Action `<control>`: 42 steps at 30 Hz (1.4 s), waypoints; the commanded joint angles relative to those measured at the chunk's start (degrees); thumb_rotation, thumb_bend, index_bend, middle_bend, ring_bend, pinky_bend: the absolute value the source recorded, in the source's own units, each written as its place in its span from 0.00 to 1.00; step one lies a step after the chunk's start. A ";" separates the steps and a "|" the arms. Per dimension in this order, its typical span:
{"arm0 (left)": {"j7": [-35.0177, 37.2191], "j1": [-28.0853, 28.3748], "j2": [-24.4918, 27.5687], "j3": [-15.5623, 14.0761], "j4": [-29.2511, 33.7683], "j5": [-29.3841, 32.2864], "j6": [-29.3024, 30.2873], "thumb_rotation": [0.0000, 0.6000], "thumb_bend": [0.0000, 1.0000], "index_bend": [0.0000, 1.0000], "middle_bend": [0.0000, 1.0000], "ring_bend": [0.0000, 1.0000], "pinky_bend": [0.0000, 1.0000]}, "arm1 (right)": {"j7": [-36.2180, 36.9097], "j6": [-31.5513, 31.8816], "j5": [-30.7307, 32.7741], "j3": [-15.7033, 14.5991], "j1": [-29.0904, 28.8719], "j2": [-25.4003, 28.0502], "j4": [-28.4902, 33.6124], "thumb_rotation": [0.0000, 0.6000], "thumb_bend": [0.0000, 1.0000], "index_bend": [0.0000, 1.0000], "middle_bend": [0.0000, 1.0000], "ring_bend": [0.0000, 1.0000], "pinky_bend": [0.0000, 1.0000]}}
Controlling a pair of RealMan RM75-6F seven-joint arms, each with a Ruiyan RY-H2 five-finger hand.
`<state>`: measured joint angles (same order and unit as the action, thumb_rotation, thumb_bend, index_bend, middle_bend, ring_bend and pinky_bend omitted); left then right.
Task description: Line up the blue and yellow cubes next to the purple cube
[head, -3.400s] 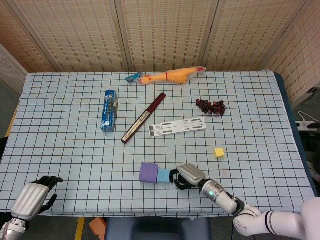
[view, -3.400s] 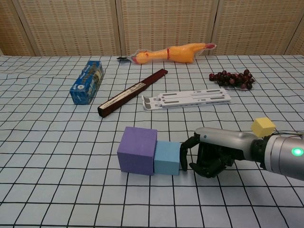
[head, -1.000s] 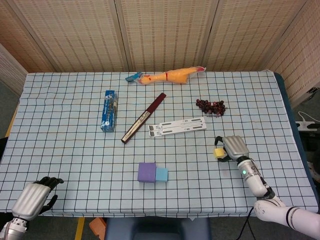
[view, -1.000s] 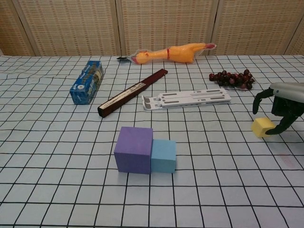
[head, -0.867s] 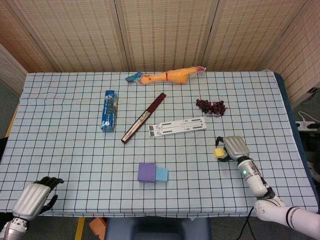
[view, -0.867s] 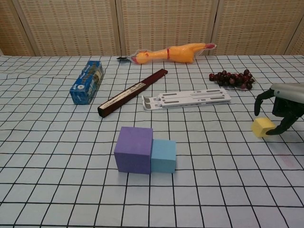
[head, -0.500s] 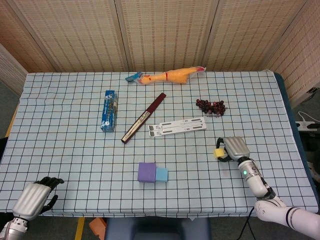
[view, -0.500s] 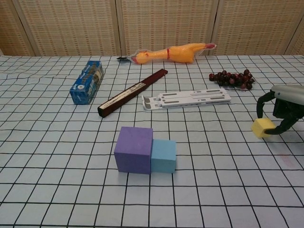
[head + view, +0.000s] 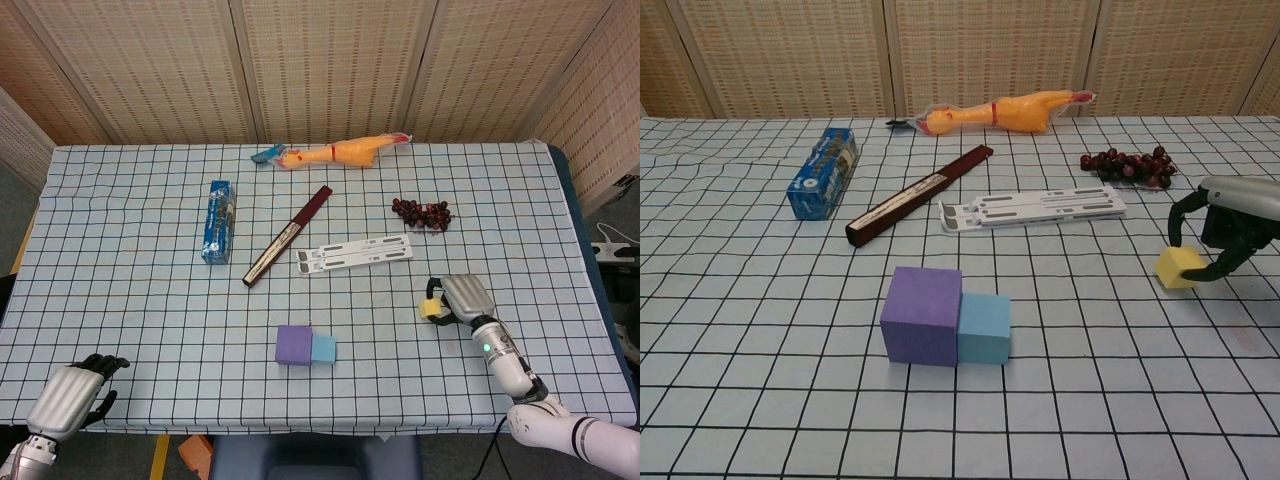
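The purple cube (image 9: 294,344) (image 9: 922,314) stands near the table's front middle. The smaller blue cube (image 9: 323,348) (image 9: 984,328) touches its right side. The yellow cube (image 9: 430,310) (image 9: 1179,267) is far off to the right, tilted, with my right hand (image 9: 462,297) (image 9: 1225,228) curled around it, a finger over its far side and the thumb under its near side. My left hand (image 9: 70,395) lies at the front left corner with its fingers curled in on nothing; the chest view does not show it.
Behind the cubes lie a white folding stand (image 9: 354,252) (image 9: 1035,209), a long dark case (image 9: 288,235), a blue box (image 9: 219,221), dark grapes (image 9: 421,211) (image 9: 1127,166) and a rubber chicken (image 9: 335,152) at the far edge.
My right hand left the blue cube beside the purple one and moved right to the yellow cube. In the last half second the yellow cube shifted a little left and tilted in that hand.
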<state>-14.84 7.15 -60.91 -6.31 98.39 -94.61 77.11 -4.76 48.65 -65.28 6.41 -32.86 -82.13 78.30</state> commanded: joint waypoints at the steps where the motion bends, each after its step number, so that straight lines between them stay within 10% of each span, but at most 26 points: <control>1: -0.06 0.03 -0.01 -0.04 0.04 -0.08 -0.03 1.00 0.44 0.33 0.36 0.32 0.59 | 0.87 -0.43 -1.18 0.15 -0.48 0.21 2.04 1.00 0.18 0.55 1.00 0.92 1.00; 42: 0.55 0.06 -0.01 -0.23 -0.34 -1.10 0.53 1.00 0.44 0.33 0.36 0.32 0.59 | -3.38 -4.49 3.87 -0.07 -6.57 -7.63 8.61 1.00 0.18 0.55 1.00 0.93 1.00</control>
<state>-14.27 7.20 -60.92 -6.53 98.04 -95.73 77.66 -8.13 44.10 -61.43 6.33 -39.43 -89.85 86.82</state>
